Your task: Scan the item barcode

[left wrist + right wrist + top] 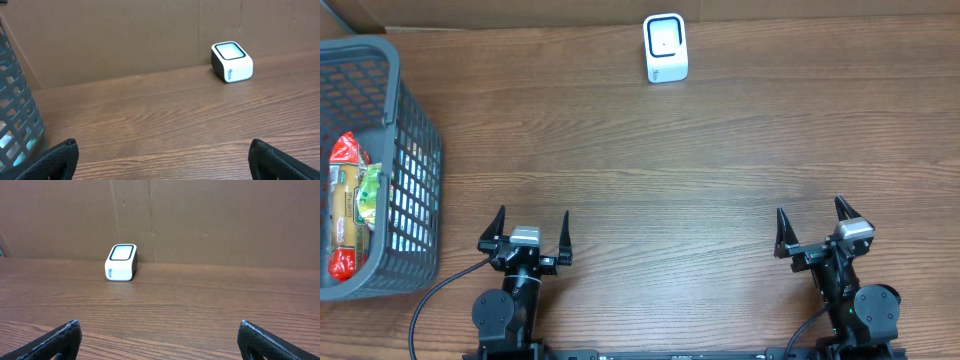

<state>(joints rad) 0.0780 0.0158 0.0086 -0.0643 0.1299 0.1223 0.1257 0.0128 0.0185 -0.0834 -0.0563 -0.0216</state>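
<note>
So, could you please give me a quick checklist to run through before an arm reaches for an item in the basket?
1. Jaws of left gripper open, nothing held: ok.
2. Jaws of right gripper open, nothing held: ok.
3. The packaged items lie inside the basket: ok.
4. The scanner stands unobstructed, nothing near it: ok.
5. Barcode position on the packaged items: cannot tell.

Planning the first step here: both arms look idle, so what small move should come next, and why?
Probably swing the left gripper toward the basket, over the snack packets inside. It and the right gripper stand open and empty, the basket sits on the left arm's side, and nothing faces the scanner yet.
</note>
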